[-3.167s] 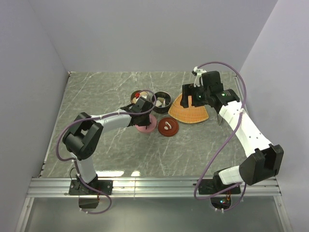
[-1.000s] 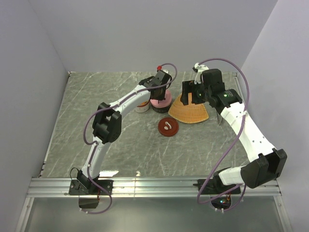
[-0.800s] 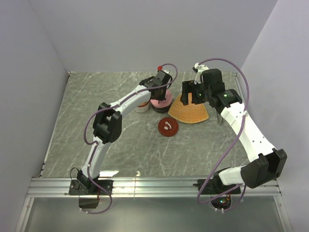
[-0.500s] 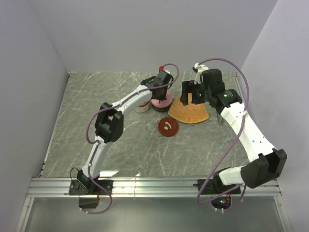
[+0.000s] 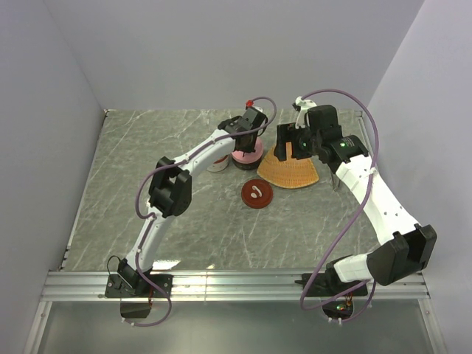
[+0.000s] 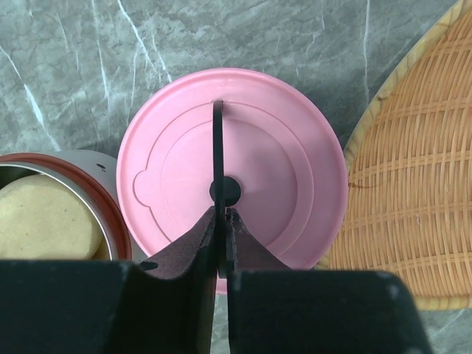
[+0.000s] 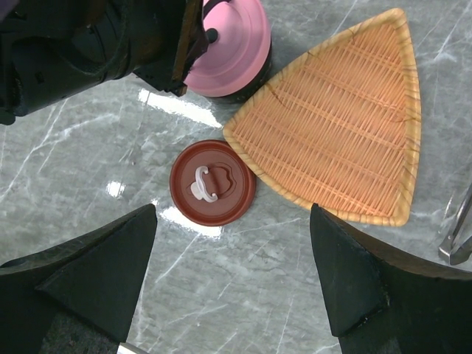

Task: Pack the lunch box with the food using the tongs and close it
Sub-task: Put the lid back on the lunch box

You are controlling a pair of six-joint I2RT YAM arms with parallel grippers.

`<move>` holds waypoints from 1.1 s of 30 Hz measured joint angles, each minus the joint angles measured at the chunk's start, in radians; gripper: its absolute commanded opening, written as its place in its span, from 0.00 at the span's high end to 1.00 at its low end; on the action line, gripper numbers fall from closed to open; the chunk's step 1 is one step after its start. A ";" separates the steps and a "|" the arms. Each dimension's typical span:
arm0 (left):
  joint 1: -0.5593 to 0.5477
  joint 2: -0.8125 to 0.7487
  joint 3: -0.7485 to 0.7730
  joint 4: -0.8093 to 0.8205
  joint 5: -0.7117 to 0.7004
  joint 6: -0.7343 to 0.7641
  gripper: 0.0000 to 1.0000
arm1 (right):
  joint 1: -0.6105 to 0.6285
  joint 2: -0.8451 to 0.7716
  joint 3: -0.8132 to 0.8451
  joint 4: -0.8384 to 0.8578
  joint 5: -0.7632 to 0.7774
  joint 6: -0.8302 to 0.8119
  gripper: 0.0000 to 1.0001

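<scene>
Left gripper (image 6: 219, 218): jaws pinched shut on the thin black handle of the round pink lid (image 6: 284, 166), just left of the triangular orange woven tray (image 7: 346, 125). Right gripper (image 7: 232, 243): spread wide, empty, above the tray. Slim silvery metal tongs (image 7: 457, 232) lie just right of it.

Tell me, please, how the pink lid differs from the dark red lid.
The pink lid sits on a dark pot; the dark red lid lies on the table. The left end effector is shut on the pink lid's thin black handle; nothing touches the dark red lid. The dark red lid's handle is pale, not black. Both are round and lie flat, handle up.
</scene>
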State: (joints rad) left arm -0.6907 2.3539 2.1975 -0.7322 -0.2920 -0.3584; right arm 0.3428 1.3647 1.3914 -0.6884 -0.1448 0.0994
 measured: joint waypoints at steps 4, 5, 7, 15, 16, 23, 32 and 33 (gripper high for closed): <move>-0.006 0.011 0.005 0.002 -0.005 0.011 0.82 | 0.000 0.000 0.000 0.000 -0.002 0.000 0.09; -0.008 0.015 0.008 0.003 -0.006 0.017 0.82 | 0.000 0.000 0.000 0.000 -0.002 0.000 0.09; -0.014 0.017 0.008 0.007 -0.013 0.025 0.81 | 0.000 0.001 0.000 0.000 -0.003 0.001 0.09; -0.023 0.018 0.008 0.010 -0.023 0.032 0.68 | 0.000 0.006 0.000 0.000 -0.003 0.005 0.09; -0.023 0.018 0.008 0.010 -0.025 0.033 0.66 | 0.000 0.008 0.000 0.000 -0.003 0.006 0.09; -0.024 0.014 -0.006 0.045 -0.037 0.022 0.48 | 0.000 0.016 0.000 0.000 -0.007 0.007 0.09; -0.024 -0.037 -0.105 0.123 -0.053 0.007 0.45 | 0.000 0.016 0.000 0.000 -0.007 0.007 0.09; -0.024 -0.044 -0.117 0.132 -0.056 0.005 0.45 | 0.000 0.016 0.000 0.000 -0.007 0.007 0.09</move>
State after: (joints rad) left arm -0.7151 2.3100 2.0800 -0.5999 -0.3485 -0.3538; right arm 0.3428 1.3808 1.3914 -0.6880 -0.1520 0.1066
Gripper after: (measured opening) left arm 0.549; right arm 0.910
